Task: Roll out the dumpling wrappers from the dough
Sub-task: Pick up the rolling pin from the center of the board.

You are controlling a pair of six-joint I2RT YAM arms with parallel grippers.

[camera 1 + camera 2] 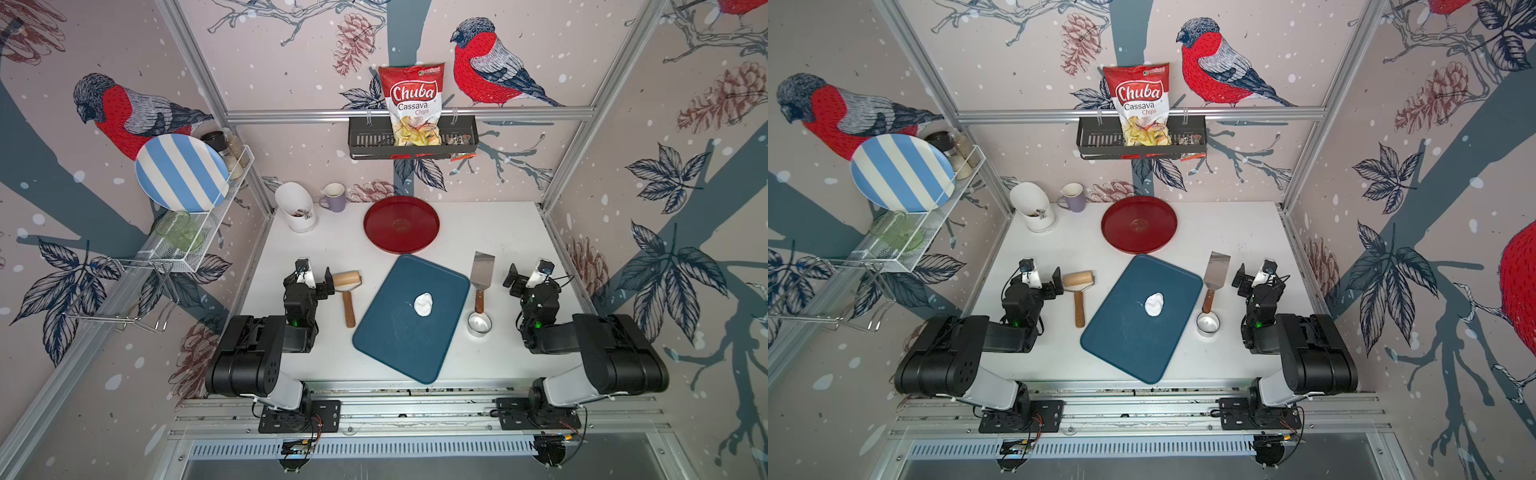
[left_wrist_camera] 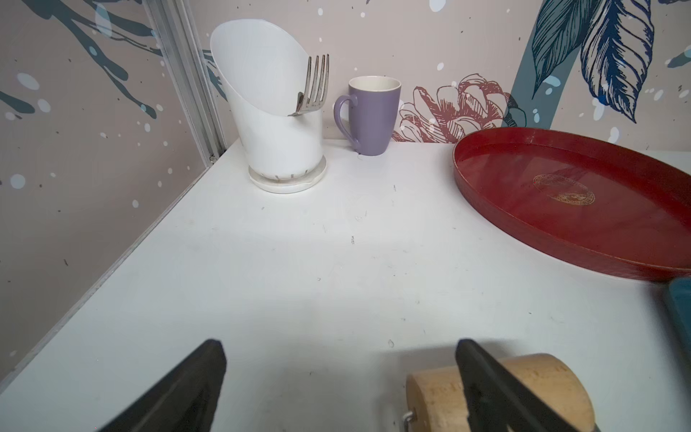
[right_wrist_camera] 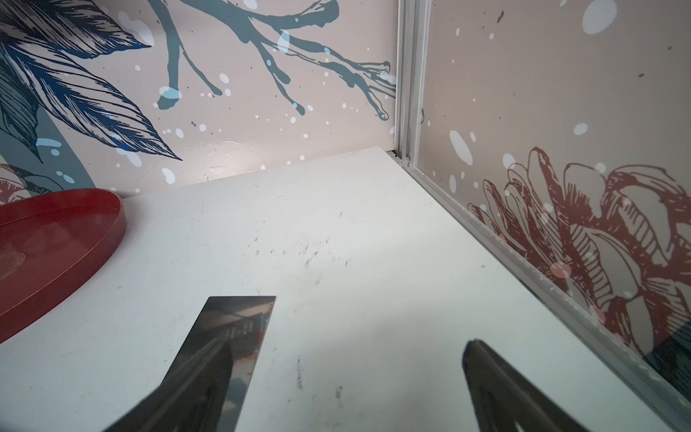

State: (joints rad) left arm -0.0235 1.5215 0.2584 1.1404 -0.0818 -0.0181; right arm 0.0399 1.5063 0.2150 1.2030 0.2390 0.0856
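White dough (image 1: 424, 304) on blue board (image 1: 395, 340)

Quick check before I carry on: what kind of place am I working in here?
Looks like a mock kitchen counter inside a robot test booth: dough on a blue board, a rolling pin beside it, and a mug at the back.

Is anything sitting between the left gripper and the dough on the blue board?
Only the wooden roller. It lies on the table right beside the open left gripper, between it and the blue board. Nothing else lies on the board near the dough.
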